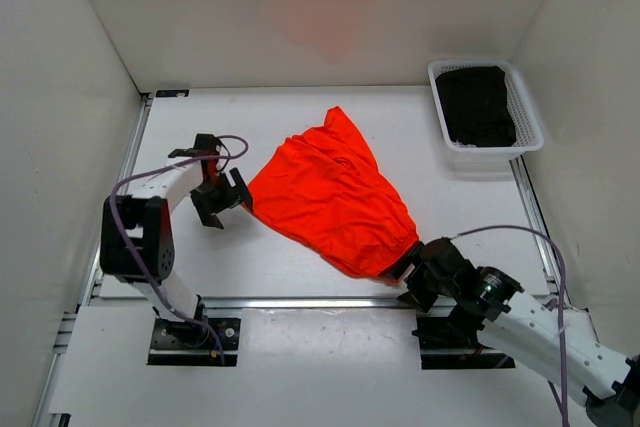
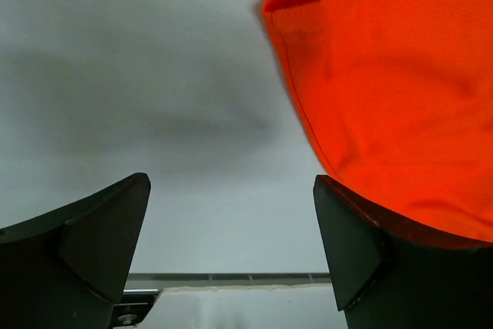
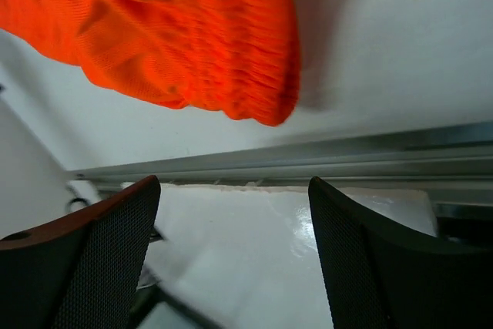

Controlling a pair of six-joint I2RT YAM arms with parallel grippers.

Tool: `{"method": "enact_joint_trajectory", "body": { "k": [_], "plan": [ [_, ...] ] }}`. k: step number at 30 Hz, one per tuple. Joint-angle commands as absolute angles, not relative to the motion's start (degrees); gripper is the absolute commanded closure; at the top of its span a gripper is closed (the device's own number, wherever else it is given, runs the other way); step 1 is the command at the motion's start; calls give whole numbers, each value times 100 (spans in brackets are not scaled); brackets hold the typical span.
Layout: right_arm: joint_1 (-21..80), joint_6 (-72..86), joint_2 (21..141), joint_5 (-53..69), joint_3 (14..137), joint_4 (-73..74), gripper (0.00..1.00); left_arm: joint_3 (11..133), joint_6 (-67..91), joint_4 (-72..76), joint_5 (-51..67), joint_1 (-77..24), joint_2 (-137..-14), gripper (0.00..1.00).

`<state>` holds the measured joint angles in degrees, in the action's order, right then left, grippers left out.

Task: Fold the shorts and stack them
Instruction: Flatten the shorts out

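Note:
The bright orange-red shorts (image 1: 335, 192) lie crumpled on the white table, running from the back middle toward the front right. My left gripper (image 1: 222, 197) sits just off their left edge, jaws wide apart with nothing between them; in the left wrist view the shorts (image 2: 400, 90) fill the upper right and touch the right finger (image 2: 350, 240). My right gripper (image 1: 412, 272) is at the shorts' front right end, open and empty. In the right wrist view the shorts (image 3: 169, 28) hang above the fingers (image 3: 358, 252) with bare table between.
A white basket (image 1: 528, 112) at the back right holds dark folded cloth (image 1: 478, 104). A metal rail (image 1: 300, 302) runs along the table's near edge. White walls enclose the left, back and right sides.

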<state>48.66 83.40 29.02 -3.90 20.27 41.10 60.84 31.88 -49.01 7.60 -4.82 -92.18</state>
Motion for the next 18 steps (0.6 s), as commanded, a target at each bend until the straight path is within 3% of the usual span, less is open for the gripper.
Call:
{"method": "enact_joint_trajectory", "body": {
  "k": [1, 6, 11, 15, 18],
  "plan": [
    [4852, 10079, 2155, 18, 1654, 3718, 18, 6468, 3234, -4614, 475, -659, -9535, 1],
    [4852, 10617, 1670, -166, 1169, 3420, 21, 6601, 3234, -4491, 413, -712, -10150, 1],
    [4852, 10617, 2302, -421, 1029, 3007, 28, 6864, 3287, -4377, 483, -765, -10467, 1],
    [4852, 10564, 2794, -852, 1028, 2752, 34, 7040, 3339, -4377, 483, -879, -10687, 7],
    [4852, 10564, 3023, -1203, 1028, 2698, 40, 7093, 3340, -4377, 483, -879, -10740, 18]
  ]
}}
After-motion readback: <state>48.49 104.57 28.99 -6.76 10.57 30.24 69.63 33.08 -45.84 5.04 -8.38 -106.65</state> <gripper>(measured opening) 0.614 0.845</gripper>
